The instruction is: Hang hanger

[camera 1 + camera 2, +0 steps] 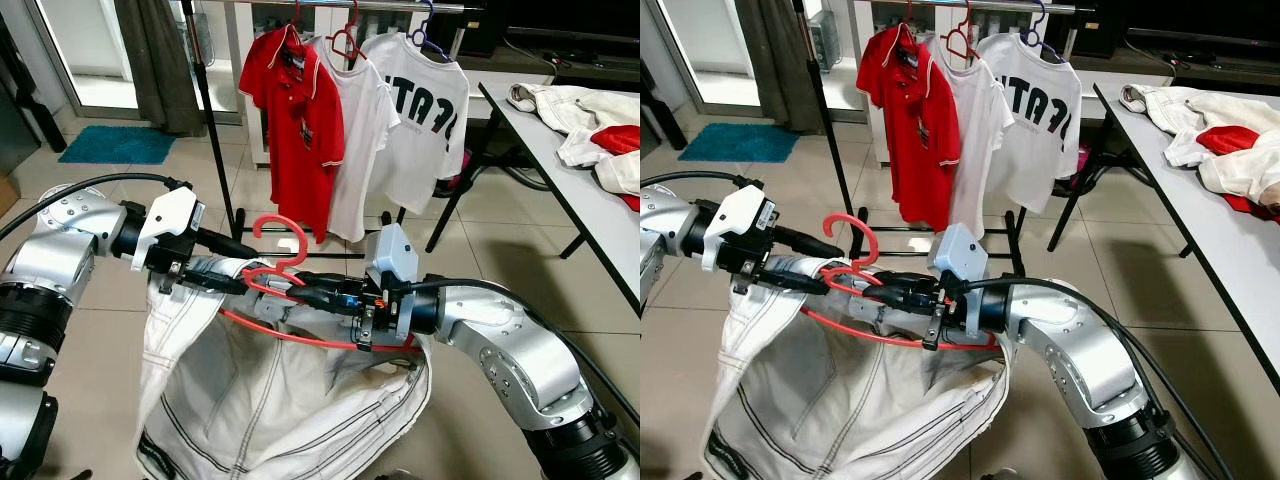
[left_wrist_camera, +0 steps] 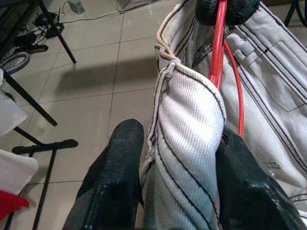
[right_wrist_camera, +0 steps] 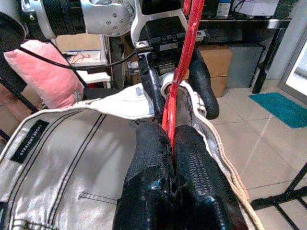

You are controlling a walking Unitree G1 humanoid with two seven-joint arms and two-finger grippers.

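A red plastic hanger (image 1: 278, 240) is held in front of me at chest height, its hook pointing up. A white denim garment (image 1: 250, 400) with dark stitching hangs from it and sags towards the floor. My left gripper (image 1: 240, 270) is open around the garment's bunched waistband (image 2: 187, 124), one black finger on each side of the fabric. From the right, my right gripper (image 1: 300, 287) is shut on the hanger's red bar (image 3: 184, 62), close to the left gripper. The clothes rail (image 1: 330, 5) stands further ahead, beyond both grippers.
On the rail hang a red polo shirt (image 1: 300, 120) and two white shirts (image 1: 425, 110) on their own hangers. The rack's black pole (image 1: 210, 110) is at its left. A grey table (image 1: 560, 190) with heaped clothes (image 1: 590, 120) stands at the right. Tiled floor and a blue mat (image 1: 115, 145) lie at the left.
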